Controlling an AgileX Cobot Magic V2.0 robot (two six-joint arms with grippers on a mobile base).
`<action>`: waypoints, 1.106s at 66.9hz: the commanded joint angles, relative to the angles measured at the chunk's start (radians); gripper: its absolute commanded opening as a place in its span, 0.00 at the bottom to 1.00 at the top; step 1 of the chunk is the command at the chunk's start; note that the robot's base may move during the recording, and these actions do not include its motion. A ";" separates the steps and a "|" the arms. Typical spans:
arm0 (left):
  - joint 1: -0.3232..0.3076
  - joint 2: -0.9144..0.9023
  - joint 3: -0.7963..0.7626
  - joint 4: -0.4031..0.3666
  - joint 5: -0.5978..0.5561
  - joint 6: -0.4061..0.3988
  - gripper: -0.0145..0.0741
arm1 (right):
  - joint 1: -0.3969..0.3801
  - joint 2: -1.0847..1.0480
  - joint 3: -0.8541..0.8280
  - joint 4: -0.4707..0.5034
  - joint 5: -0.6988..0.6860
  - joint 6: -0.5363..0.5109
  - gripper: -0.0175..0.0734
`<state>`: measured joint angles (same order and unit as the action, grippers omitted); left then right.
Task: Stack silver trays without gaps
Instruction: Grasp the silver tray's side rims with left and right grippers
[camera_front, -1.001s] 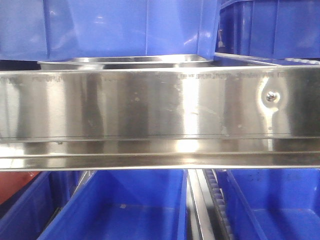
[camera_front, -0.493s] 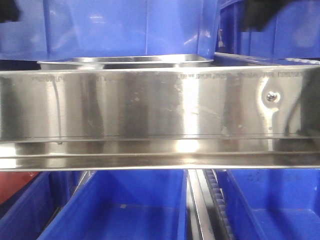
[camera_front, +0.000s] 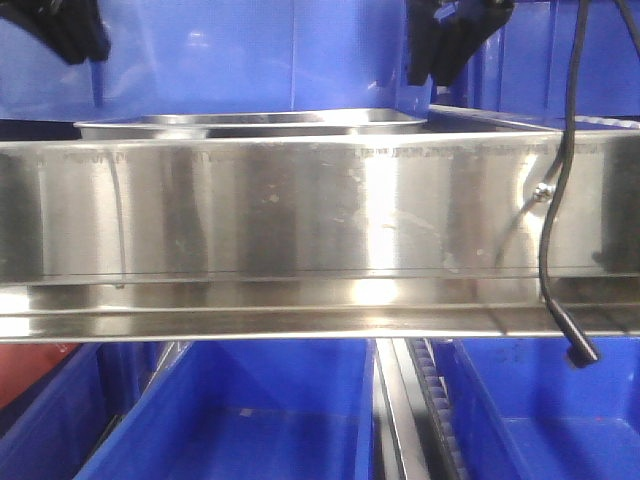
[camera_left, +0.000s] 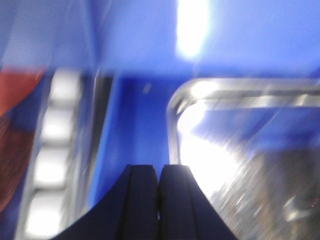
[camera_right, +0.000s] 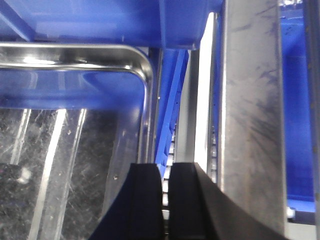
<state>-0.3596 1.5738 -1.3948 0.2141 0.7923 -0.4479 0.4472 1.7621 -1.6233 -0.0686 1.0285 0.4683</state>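
Observation:
A silver tray (camera_front: 250, 122) sits behind the long steel rail (camera_front: 300, 210), and only its rim shows in the front view. The left gripper (camera_front: 70, 30) hangs at the top left of that view and the right gripper (camera_front: 450, 45) at the top, right of centre. In the blurred left wrist view the left gripper (camera_left: 159, 170) is shut and empty, over the tray's left rim (camera_left: 172, 125). In the right wrist view the right gripper (camera_right: 166, 167) holds nothing, its fingers nearly together, just off the tray's right rim (camera_right: 145, 85).
Blue bins stand behind the tray (camera_front: 250, 50) and below the rail (camera_front: 250, 420). A black cable (camera_front: 555, 220) hangs in front of the rail at the right. A roller track (camera_front: 435, 400) runs between the lower bins. Something red (camera_front: 30, 370) shows at lower left.
Both grippers have come down into the top of the front view. The black cable has dropped in front of the rail at the right. The tray has not moved.

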 joint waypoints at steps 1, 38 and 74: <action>-0.006 -0.002 -0.007 -0.010 -0.013 -0.010 0.14 | 0.002 0.002 -0.012 -0.005 -0.021 0.001 0.20; -0.006 0.053 -0.007 -0.058 0.006 -0.010 0.45 | 0.002 0.031 -0.012 0.015 -0.049 0.001 0.44; -0.006 0.134 -0.004 -0.094 0.029 -0.010 0.45 | 0.002 0.071 -0.012 0.029 -0.047 0.001 0.44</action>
<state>-0.3596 1.6958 -1.3948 0.1381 0.8084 -0.4479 0.4472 1.8321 -1.6272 -0.0371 0.9921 0.4690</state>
